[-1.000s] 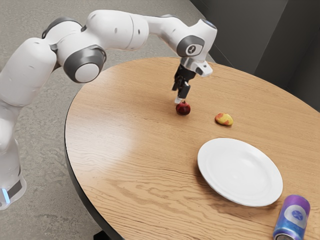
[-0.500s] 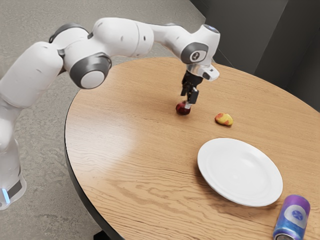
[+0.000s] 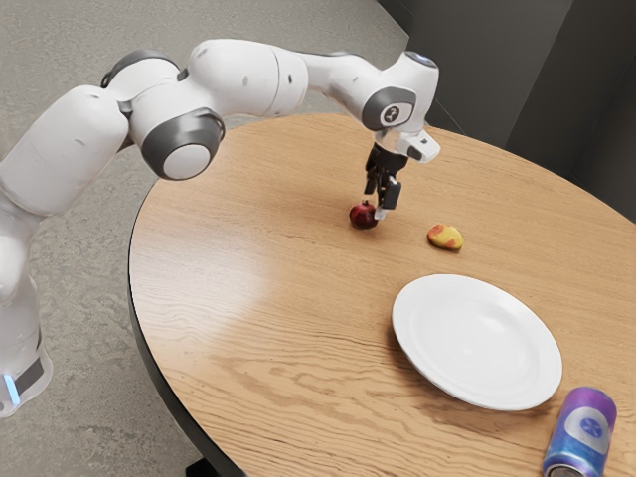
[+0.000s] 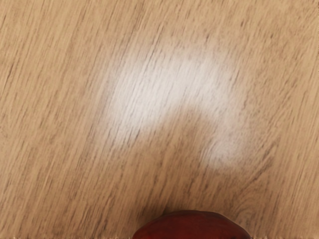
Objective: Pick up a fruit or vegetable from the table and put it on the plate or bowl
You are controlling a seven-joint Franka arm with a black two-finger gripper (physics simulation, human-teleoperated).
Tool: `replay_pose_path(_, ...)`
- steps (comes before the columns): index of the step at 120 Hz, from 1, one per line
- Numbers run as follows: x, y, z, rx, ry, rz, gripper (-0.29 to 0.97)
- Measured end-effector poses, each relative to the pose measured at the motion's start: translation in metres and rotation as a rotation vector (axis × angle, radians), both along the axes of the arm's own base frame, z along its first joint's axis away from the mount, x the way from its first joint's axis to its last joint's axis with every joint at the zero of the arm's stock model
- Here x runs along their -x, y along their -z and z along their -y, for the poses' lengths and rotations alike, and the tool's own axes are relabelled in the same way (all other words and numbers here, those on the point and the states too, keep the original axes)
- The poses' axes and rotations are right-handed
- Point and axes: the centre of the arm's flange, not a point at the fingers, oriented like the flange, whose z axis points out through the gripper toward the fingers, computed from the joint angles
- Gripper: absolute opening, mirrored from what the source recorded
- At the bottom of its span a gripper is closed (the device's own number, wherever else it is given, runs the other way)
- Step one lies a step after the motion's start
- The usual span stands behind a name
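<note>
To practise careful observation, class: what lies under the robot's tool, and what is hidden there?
A dark red fruit rests on the wooden table just below the tool; the wrist view shows its top. The wood beneath the fruit is covered.

the exterior view looks from a raised position at the arm's side, facing down and across the round wooden table (image 3: 258, 298). it stands far enough back to take in the arm (image 3: 248, 75), the white plate (image 3: 477, 343) and the grey floor (image 3: 99, 397). the wrist view looks from the arm's tip nearly straight down at the table (image 4: 149, 99) from close range. both views share the dark red fruit (image 3: 364, 216) and the wood around it; in the wrist view the fruit (image 4: 192, 226) lies just under the camera.
</note>
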Motion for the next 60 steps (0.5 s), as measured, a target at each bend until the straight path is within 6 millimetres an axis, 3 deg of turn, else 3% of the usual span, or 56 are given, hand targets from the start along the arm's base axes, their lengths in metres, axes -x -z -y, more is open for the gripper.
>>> replay_pose_path(60, 0.003, 0.017, 0.006, 0.035, -0.007, -0.034, 0.68)
